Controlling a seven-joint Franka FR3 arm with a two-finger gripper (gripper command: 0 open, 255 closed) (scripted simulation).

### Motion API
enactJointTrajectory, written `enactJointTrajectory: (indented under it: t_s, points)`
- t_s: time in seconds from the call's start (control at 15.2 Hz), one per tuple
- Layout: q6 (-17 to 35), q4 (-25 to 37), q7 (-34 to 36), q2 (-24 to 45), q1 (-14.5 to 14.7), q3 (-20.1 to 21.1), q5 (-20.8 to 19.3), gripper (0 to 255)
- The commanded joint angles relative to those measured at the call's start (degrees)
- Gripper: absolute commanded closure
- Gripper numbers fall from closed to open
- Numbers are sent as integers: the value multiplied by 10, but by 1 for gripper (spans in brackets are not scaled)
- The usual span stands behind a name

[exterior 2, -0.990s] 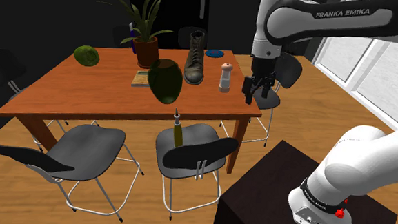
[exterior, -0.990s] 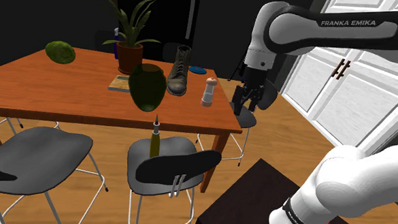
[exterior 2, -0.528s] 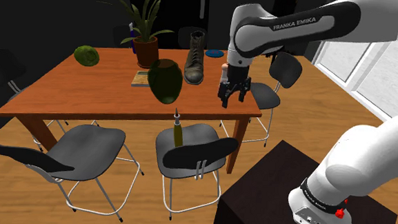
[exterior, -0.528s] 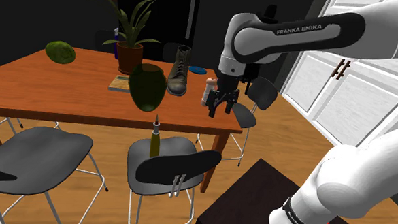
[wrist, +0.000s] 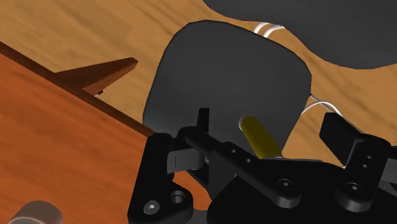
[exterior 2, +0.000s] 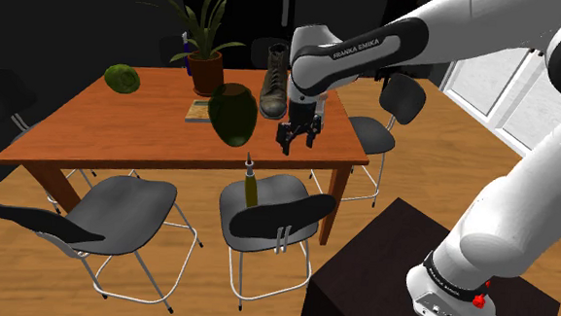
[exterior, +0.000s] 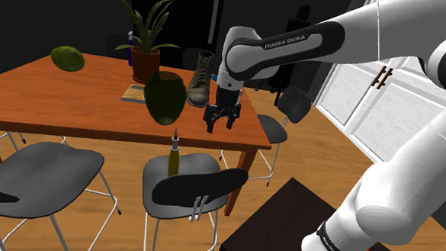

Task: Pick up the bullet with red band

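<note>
The bullet (exterior: 174, 153) stands upright on the dark seat of the chair (exterior: 187, 181) in front of the table. Its body is olive-yellow and its tip dark; I cannot make out a red band. It shows again in the second exterior view (exterior 2: 250, 183). My gripper (exterior: 220, 119) hangs open above the table's near edge, higher than the bullet and off to the shoulder view's right. In the second exterior view the gripper (exterior 2: 299, 140) points down with its fingers apart. In the wrist view the bullet (wrist: 259, 135) lies beyond the open gripper (wrist: 271, 132), against the chair seat (wrist: 210, 70).
The wooden table (exterior: 76, 111) carries a dark green vase (exterior: 164, 98), a boot (exterior: 200, 78), a potted plant (exterior: 145, 47) and a green round thing (exterior: 68, 57). Chairs (exterior: 44, 173) stand along its near side, another (exterior: 278, 119) at its end. My stand (exterior: 293, 218) is at lower right.
The arm has swung from beyond the table's end toward the shoulder view's left, bringing the gripper over the table's near edge and closer to the bullet. The fingers stayed open.
</note>
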Motion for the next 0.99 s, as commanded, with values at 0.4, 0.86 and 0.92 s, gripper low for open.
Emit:
enactJointTrajectory:
  t_s: [0.4, 0.86, 0.92]
  points:
    - [48, 147, 39, 173, 19, 15, -18, 0]
    - [48, 318, 70, 328, 42, 16, -41, 0]
    - [48, 320, 70, 329, 43, 16, -42, 0]
